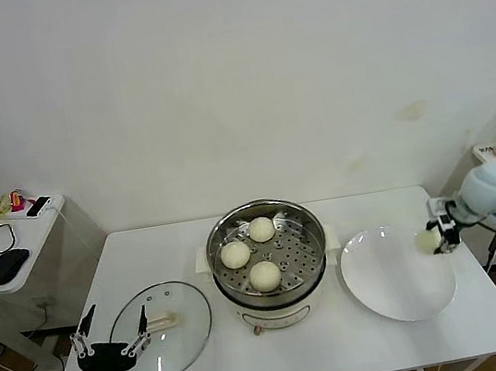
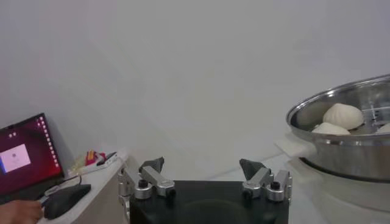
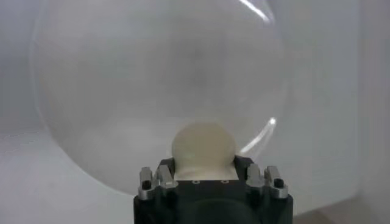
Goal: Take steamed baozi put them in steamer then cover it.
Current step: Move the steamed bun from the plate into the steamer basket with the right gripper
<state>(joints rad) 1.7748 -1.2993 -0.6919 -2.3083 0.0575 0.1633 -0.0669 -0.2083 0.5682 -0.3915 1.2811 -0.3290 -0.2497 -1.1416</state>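
The soft baozi (image 1: 427, 239) could squash or slip out on the way to the steamer (image 1: 268, 255), since the right gripper (image 1: 440, 238) pinches it only at its sides, clamped closed just above the white plate (image 1: 399, 289). That arm reaches in from the robot's right, gripper pointing nearly straight down, with the steamer and its three buns well off to its left. The left gripper (image 1: 112, 335) waits with fingers spread at the glass cover (image 1: 161, 332).

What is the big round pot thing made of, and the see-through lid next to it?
The steamer basket looks like polished steel: shiny, mirror-like, with holes in its floor. Its base underneath looks like cream plastic, though that is less certain. The cover seems to be clear glass, since the table shows through it, with a metal-looking rim and a cream handle, probably plastic.
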